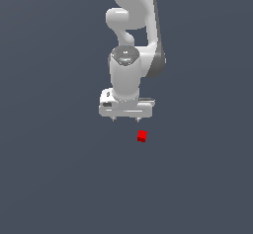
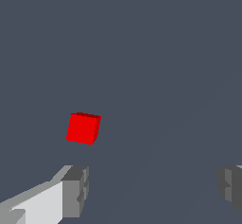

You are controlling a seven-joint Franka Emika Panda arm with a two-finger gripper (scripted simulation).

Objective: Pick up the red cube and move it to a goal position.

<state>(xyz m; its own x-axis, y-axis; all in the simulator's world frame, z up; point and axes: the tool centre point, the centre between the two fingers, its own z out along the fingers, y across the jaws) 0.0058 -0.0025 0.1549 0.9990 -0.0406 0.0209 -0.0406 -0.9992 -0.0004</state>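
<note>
My arm's upper links run off the top edge of the exterior view, but my base is partly in sight. In the wrist view both of my fingers are cut off by the frame, their grey pads showing. My one claw hangs spread wide with nothing between its jaws. There is one red cube on the plain grey worktop, lying apart from my fingertips, a little toward the exterior view's right. The wrist view shows the cube near one pad, outside the gap.
</note>
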